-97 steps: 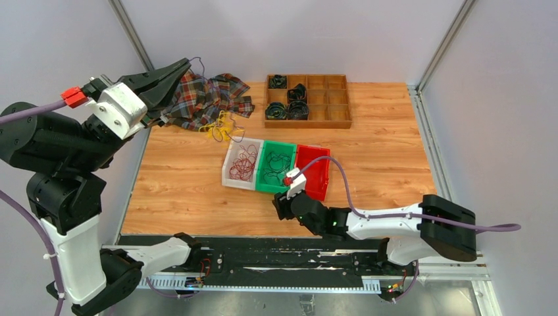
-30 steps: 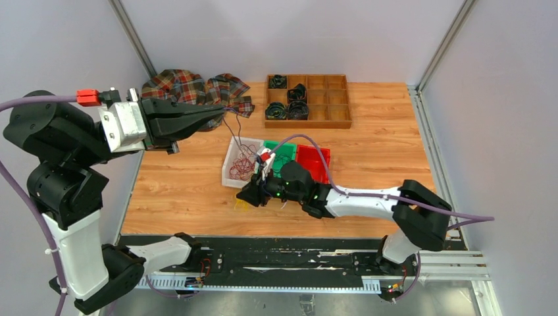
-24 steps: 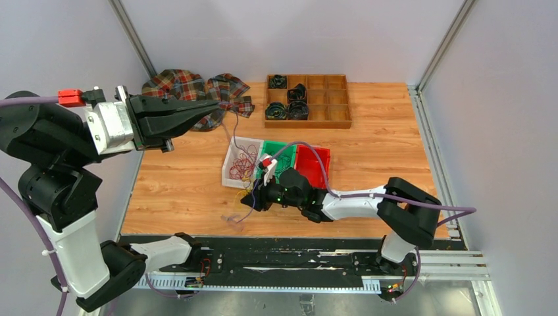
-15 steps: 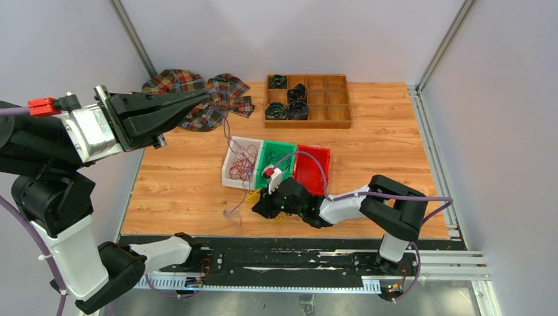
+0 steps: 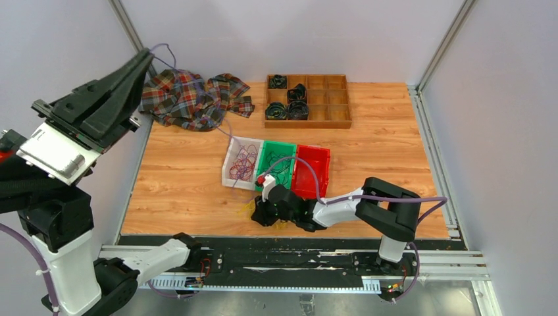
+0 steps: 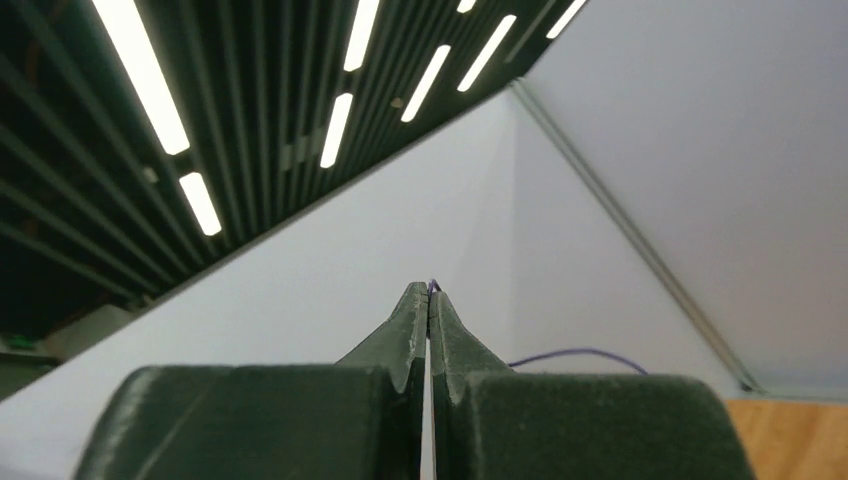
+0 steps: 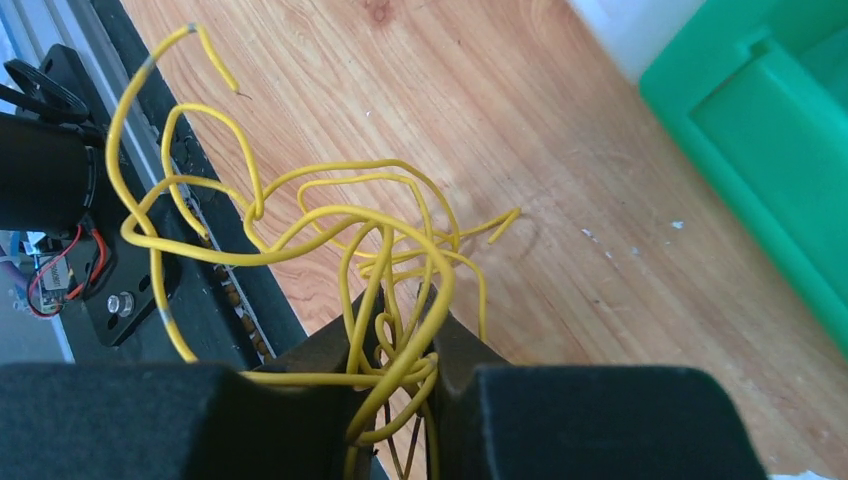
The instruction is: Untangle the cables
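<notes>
Bins (image 5: 312, 172) behind right claw's (image 5: 258, 214) yellow cables (image 7: 330, 222) | purple cable (image 6: 572, 352) over plaid cloth (image 5: 187, 99)

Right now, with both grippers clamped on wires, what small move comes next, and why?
Probably ease the left gripper a little higher and back. It is shut on the purple cable, which runs down to the white bin, while the right gripper pins the yellow cables.

White shells and black joint housings make up the left arm (image 5: 68, 276) and right arm (image 5: 337, 210). A lilac hose (image 5: 320, 181) leaves a red plug (image 5: 261, 179). The left gripper (image 5: 147, 54) has long, dark, tapering fingers (image 6: 402, 335).
</notes>
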`<state>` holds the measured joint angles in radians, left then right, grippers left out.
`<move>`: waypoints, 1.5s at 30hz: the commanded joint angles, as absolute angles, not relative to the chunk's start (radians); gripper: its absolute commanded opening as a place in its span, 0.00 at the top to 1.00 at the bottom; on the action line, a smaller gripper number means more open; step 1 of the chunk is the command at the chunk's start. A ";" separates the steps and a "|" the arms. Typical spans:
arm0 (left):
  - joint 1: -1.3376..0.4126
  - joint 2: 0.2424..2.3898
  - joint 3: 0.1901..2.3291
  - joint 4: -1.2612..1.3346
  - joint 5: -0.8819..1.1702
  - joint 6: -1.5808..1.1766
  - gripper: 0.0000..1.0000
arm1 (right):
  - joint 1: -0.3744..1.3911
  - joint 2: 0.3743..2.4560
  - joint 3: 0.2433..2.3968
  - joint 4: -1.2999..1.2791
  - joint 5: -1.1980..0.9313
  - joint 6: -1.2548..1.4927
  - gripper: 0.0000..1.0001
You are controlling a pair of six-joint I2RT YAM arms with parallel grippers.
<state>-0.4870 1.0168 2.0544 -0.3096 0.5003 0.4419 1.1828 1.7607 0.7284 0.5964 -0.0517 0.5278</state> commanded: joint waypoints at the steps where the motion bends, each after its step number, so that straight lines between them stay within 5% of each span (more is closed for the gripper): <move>1: -0.491 1.020 2.063 -0.138 0.334 0.573 1.00 | 1.221 1.787 0.793 0.507 -0.013 0.508 0.80; 4: -0.491 1.022 2.103 -0.264 0.383 0.583 1.00 | 1.246 1.770 0.855 0.424 0.003 0.473 0.71; 10: -0.492 0.962 2.014 -0.485 0.528 0.587 1.00 | 1.251 1.658 0.983 0.251 0.017 0.412 0.31; 24: -0.491 1.006 1.868 -0.900 0.520 0.680 0.99 | 1.248 1.368 0.997 -0.036 0.187 0.391 0.25; 32: -0.491 1.023 1.683 -0.900 0.542 0.745 0.99 | 1.162 1.314 1.095 -0.262 0.317 0.442 0.25; 45: -0.493 1.180 1.756 -0.782 0.691 0.649 0.99 | 1.057 1.147 1.083 -0.282 0.362 0.420 0.25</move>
